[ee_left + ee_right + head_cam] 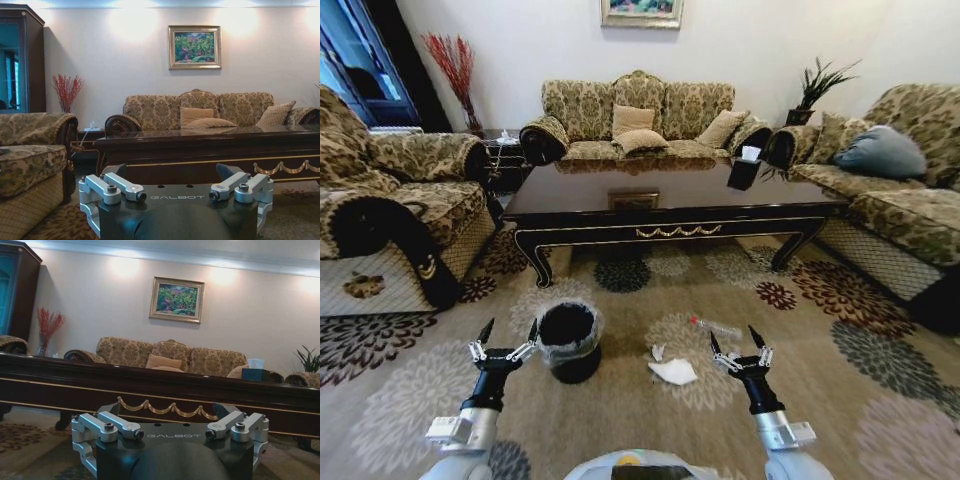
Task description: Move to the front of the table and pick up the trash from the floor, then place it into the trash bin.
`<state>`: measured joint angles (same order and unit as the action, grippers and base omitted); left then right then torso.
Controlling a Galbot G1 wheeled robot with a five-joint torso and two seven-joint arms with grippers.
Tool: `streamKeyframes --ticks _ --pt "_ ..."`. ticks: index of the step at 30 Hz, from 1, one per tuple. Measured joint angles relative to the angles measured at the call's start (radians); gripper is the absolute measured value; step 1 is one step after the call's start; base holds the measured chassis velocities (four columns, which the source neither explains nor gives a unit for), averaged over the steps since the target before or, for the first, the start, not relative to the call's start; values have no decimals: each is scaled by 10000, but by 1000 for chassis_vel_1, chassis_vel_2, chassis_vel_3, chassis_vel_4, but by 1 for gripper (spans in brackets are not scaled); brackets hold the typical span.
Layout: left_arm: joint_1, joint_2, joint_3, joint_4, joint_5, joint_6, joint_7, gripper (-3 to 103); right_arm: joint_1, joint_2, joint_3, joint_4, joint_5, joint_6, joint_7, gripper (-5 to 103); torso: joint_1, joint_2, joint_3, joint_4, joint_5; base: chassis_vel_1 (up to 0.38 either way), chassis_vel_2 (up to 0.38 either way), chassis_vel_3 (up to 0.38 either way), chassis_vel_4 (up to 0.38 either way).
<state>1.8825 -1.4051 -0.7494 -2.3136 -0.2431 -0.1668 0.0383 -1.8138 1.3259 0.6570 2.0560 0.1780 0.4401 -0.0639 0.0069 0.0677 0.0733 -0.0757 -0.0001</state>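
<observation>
The long dark brown table [670, 205] with a gold scroll on its front edge stands ahead of me; its front edge also fills the middle of the left wrist view [210, 150] and the right wrist view [150, 385]. On the carpet before it lies the trash: a crumpled white paper sheet [673, 372] and a smaller white scrap [658, 352]. The round black trash bin [569, 342] with a grey liner stands left of the paper. My left gripper [509, 332] is open beside the bin. My right gripper [735, 340] is open just right of the paper.
A clear plastic bottle [717, 326] lies on the carpet beyond the paper. Patterned sofas ring the table: one at the left [390, 200], one behind [640, 120], one at the right [900, 190]. A black tissue box [745, 170] sits on the table.
</observation>
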Motion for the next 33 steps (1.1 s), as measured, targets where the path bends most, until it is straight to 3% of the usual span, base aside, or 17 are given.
streamKeyframes --ticks 10,15,18,19,21,22,23,24,27,29,30,31,33 --pt "-217 -19 178 205 -357 186 -98 100 -7 99 2 -35 -41 311 163 100 0 -1 1 2 0 -98 105 96 -99" --pt "-680 220 269 11 -712 1298 -726 100 2 153 -22 -173 -176 335 240 100 -2 2 -2 2 2 0 0 0 0" --pt "-1631 703 281 23 -1582 2742 -1742 100 64 322 -80 -471 -285 510 321 100 -1 2 -1 -1 0 0 0 0 0" --pt "-1631 703 281 23 -1582 2742 -1742 100 64 322 -80 -471 -285 510 321 100 -1 2 -1 -1 0 0 0 0 0" --pt "-2008 971 350 81 -2223 3325 -2371 100 67 487 -133 -623 -296 633 345 100 -1 2 0 0 0 0 0 0 0" --pt "-2509 1249 448 201 -3025 4166 -3304 100 71 672 -182 -773 -307 777 347 100 -1 2 0 1 -1 0 0 0 0" --pt "-2822 1376 441 289 -3557 4995 -3784 100 77 803 -205 -867 -316 840 347 100 -1 2 -1 1 -2 0 0 0 0" --pt "-2822 1376 441 289 -3557 4995 -3784 100 77 803 -205 -867 -316 840 347 100 -1 2 -1 1 -2 0 0 0 0" --pt "-3445 1778 131 625 -5181 7592 -4456 100 147 1143 -262 -1174 -264 900 354 100 -1 1 0 0 -3 0 0 0 0" --pt "-3607 2018 -78 642 -5613 8616 -4538 100 203 1275 -255 -1341 -134 901 359 100 -1 1 0 2 -2 0 0 0 0" --pt "-3607 2018 -78 642 -5613 8616 -4538 100 203 1275 -255 -1341 -134 901 359 100 -1 1 0 2 -2 0 0 0 0" --pt "-3663 2162 -214 628 -5729 8963 -4505 100 218 1328 -230 -1411 -37 902 346 100 -1 1 0 3 -1 0 0 0 0" --pt "-3706 2501 -381 607 -6037 9197 -4073 100 201 1405 -111 -1463 199 879 188 100 -1 1 0 3 2 0 0 0 0"
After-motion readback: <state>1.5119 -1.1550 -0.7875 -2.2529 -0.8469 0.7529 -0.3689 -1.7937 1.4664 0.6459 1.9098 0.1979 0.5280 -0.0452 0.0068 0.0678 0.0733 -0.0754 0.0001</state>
